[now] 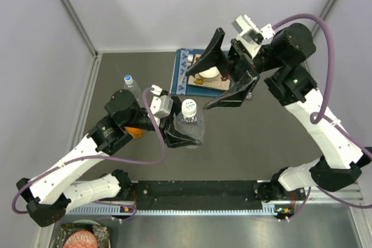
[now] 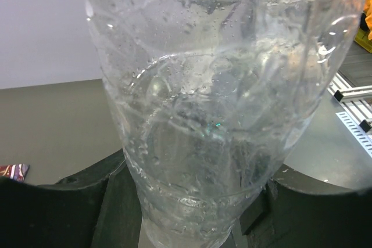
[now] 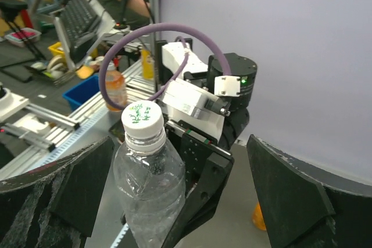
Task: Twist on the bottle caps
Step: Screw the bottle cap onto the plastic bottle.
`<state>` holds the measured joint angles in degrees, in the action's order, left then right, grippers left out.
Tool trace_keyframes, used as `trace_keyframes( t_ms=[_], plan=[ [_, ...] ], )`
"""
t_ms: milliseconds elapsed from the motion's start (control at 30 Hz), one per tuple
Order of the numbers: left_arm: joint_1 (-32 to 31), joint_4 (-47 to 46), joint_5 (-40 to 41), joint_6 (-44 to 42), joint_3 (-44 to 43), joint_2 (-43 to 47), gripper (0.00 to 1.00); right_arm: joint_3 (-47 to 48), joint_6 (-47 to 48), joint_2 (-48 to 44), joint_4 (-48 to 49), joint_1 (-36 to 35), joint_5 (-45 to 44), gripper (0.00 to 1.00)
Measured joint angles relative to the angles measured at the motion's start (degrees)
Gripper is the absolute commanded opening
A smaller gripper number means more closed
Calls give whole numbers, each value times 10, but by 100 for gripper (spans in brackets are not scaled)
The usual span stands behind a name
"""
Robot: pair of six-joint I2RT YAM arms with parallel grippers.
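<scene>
Clear ribbed plastic bottle (image 1: 193,123) clamped by left gripper (image 1: 187,136); spread-wide right gripper (image 1: 196,90) must next pinch, twist white screw cap (image 1: 189,107).

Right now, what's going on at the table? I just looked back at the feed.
The left gripper is closed around the body of a clear bottle and holds it upright near the middle of the table. A white cap already sits on the bottle's neck, though I can't tell how tight it is. The right gripper hangs wide open and empty just beyond, facing the bottle. A second bottle, also capped, stands further left.
</scene>
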<state>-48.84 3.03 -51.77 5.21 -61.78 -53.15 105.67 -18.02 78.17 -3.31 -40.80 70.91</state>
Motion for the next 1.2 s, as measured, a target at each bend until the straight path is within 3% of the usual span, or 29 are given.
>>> trace_keyframes(
  t_ms=[233,400,733,867,1200],
  plan=[
    [1,-22,-14,9,8,0,17,-48,-171,10,228,1,52,96],
    [1,-31,-14,17,21,0,17,-49,-235,15,320,-11,66,92],
    [1,-34,-16,22,24,-9,17,-36,-263,66,340,-34,74,81],
    [1,-35,-16,22,24,-9,17,-36,-268,70,343,-38,74,71],
    [1,-36,-13,23,24,-9,16,-52,-320,70,417,-45,78,67]
  ],
)
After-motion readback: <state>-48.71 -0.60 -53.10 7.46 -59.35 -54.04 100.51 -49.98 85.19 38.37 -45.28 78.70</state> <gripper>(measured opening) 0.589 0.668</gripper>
